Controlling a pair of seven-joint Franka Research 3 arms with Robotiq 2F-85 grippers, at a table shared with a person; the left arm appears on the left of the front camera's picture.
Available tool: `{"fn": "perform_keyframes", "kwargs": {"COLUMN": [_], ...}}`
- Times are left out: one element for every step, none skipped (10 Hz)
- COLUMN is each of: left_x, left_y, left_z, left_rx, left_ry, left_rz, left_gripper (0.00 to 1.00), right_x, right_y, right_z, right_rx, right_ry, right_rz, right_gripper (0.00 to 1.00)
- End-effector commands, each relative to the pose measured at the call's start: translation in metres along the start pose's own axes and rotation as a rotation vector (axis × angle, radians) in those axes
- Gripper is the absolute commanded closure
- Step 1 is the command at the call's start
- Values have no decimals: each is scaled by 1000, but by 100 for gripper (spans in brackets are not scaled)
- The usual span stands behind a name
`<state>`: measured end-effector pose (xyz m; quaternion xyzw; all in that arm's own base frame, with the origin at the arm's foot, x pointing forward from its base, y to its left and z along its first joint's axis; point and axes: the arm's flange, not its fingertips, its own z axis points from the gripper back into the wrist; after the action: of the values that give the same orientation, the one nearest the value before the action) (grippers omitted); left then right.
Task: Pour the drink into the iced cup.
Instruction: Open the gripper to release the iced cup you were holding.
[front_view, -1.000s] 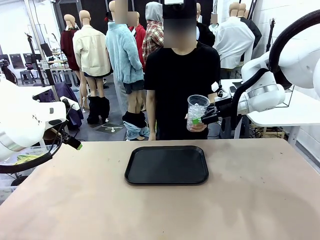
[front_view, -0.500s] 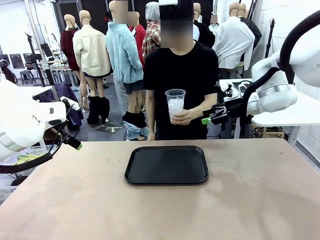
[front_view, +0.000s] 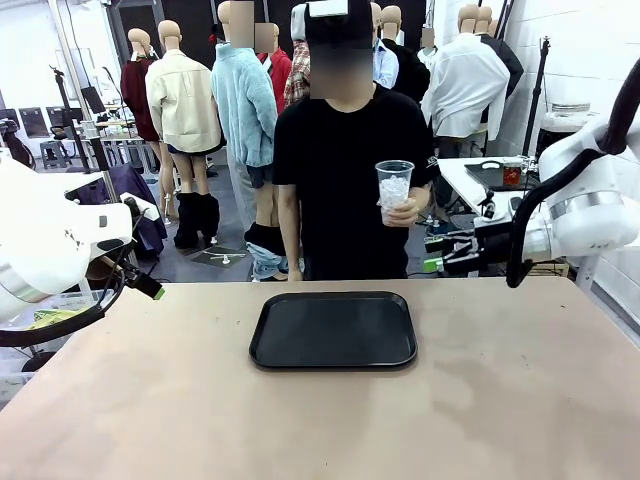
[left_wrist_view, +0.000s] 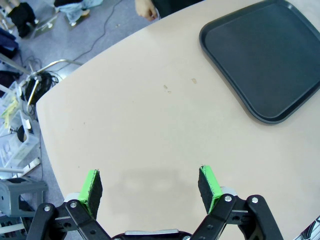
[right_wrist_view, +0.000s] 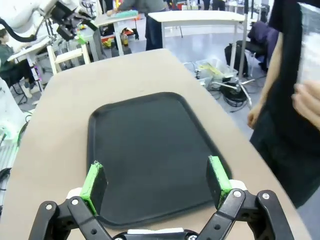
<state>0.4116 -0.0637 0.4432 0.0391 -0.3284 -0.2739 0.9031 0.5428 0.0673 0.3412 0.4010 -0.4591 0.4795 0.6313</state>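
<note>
In the front view, a clear cup filled with ice is held at chest height in the person's hand. It is beyond the far edge of the counter and well apart from both claws. In the right wrist view the same cup is caught as a blurred strip at the right edge, just above that hand.

From the front, the right claw is seen above the counter's far right part, pointed toward the person. Its own wrist view shows the green pads spread wide, with nothing gripped, above a black tray.

The left claw is shown equally wide and empty in the left wrist view. It is over plain counter, with the tray at the upper right. The tray lies mid-counter, between the claws and below the cup.
</note>
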Motion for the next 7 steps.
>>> {"fn": "perform_keyframes", "kwargs": {"left_x": [1, 1, 1, 1, 1, 1, 1], "left_y": [1, 1, 1, 1, 1, 1, 1], "left_z": [3, 3, 3, 3, 3, 3, 3], "left_rx": [3, 3, 3, 3, 3, 3, 3], "left_ry": [17, 17, 17, 17, 17, 17, 17], "left_rz": [-3, -3, -3, -3, -3, -3, -3], "left_gripper": [0, 0, 0, 0, 0, 0, 0], "right_x": [-6, -10, -12, -13, -16, -13, -13], "right_y": [23, 32, 37, 39, 39, 35, 35], "right_z": [-31, -41, -46, -51, -53, -50, -50], "right_rx": [-28, -18, -22, -14, 7, 22, 22], "right_ry": [-19, -7, 4, 8, 18, 10, 10], "right_rz": [22, 11, 18, 25, 31, 1, 1], "right_gripper": [0, 0, 0, 0, 0, 0, 0]}}
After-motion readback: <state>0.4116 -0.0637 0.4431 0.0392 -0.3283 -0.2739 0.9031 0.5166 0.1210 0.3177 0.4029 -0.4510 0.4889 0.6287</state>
